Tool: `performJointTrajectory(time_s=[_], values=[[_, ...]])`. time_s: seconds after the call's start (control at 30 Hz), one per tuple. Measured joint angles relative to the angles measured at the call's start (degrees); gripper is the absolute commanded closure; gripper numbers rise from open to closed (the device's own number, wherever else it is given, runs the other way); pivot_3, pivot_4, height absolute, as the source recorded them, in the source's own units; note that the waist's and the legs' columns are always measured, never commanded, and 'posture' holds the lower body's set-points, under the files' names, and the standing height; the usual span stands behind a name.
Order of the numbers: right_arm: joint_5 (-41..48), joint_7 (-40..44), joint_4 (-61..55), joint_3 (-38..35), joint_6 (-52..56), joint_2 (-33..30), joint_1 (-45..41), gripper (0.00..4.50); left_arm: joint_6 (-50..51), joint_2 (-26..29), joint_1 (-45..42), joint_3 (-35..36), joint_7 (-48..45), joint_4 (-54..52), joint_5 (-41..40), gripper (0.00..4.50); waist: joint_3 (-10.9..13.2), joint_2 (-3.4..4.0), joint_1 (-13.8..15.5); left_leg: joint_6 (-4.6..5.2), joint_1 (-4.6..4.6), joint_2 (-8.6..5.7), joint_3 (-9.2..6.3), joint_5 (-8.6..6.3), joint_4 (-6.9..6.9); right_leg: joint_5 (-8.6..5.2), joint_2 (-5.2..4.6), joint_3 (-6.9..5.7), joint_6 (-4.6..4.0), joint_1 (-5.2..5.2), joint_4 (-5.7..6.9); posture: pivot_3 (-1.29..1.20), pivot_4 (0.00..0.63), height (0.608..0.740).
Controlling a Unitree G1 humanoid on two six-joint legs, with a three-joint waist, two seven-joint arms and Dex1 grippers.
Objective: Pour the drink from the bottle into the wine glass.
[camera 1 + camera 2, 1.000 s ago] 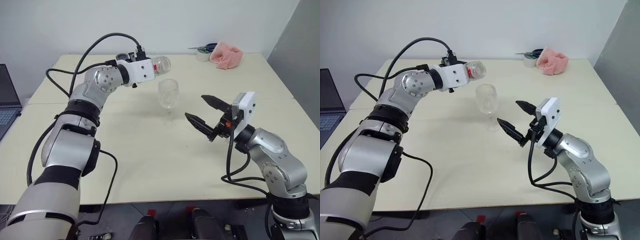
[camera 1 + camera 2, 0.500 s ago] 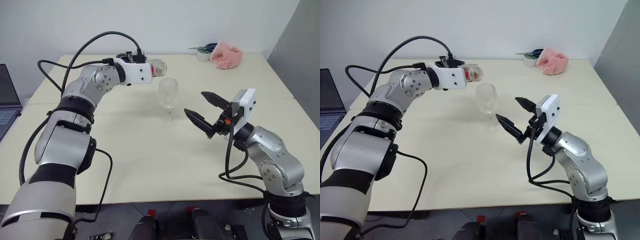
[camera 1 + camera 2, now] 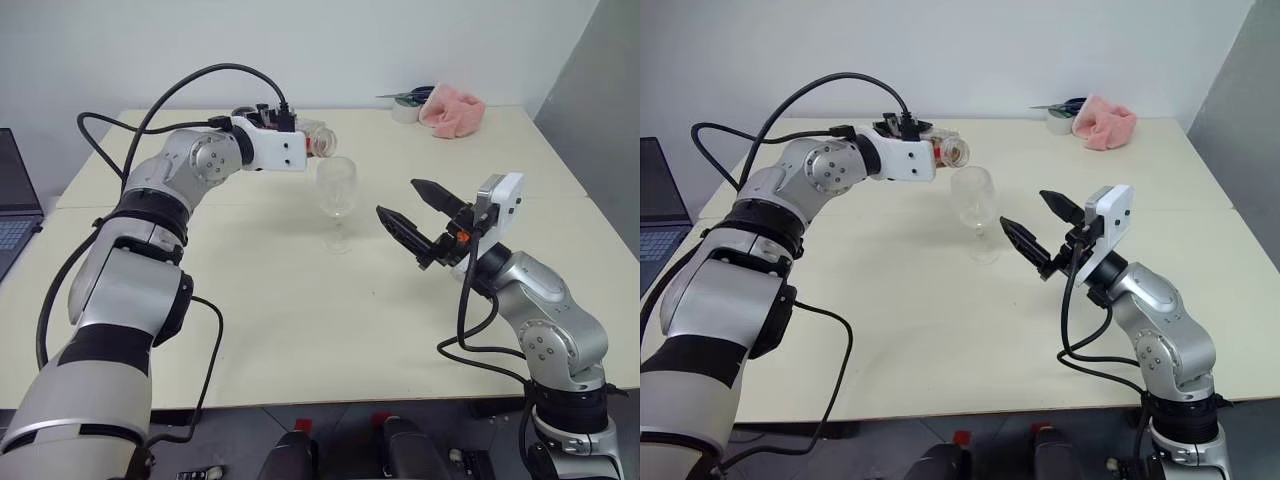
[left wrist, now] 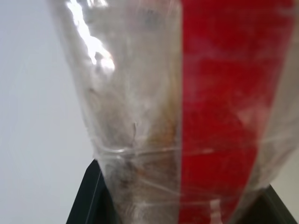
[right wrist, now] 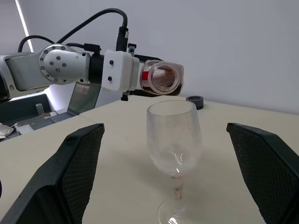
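Now we see the left tool (image 3: 300, 143) clamped on the bottle (image 3: 318, 138), which lies almost level in the air, its open mouth turned toward the glass (image 3: 336, 186) and hanging just above and behind the rim. From the right wrist view the bottle's (image 5: 161, 78) wide mouth faces us, uncapped, with a little dark amber drink (image 5: 150, 88) pooled along its lower side. From the left wrist view the bottle's clear wall and its red label strip (image 4: 219, 112) sit right against the camera, held between the black fingers (image 4: 86, 198) at the base.

The glass stands upright on the table (image 3: 300, 300), near the middle, between the two arms. Its bowl looks clear — only a reddish tint shows low in the stem (image 5: 178, 185) — and we cannot tell whether any drink has gathered in it.

The right tool (image 3: 416, 214) hovers above the table just beside the glass, on the robot's right, touching nothing. Its two black fingers (image 3: 402, 228) are spread wide and point toward the glass, which appears between them in the right wrist view.

At the far right corner of the table a pink cloth (image 3: 452, 110) lies bunched up, with a roll of tape (image 3: 405, 110) and scissors (image 3: 412, 96) just beside it. A small black lid (image 5: 195, 101) rests on the table well behind the glass. A laptop (image 3: 15, 200) stands off the table's left edge.
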Motion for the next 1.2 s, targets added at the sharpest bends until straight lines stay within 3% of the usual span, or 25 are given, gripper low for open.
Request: performJointTrajectory(time_s=[1.2], values=[[0.46, -0.45, -0.04, 0.32, 0.11, -0.21, 0.31, 0.0, -1.17, 0.53, -1.69, -4.56, 4.85, 0.75, 5.95, 2.82, 0.0, 0.0, -0.01, 0.0, 0.0, -0.01, 0.04, 0.0, 0.05, 0.0, 0.01, 0.01, 0.0, 0.0, 0.07, 0.0, 0.15, 0.74]])
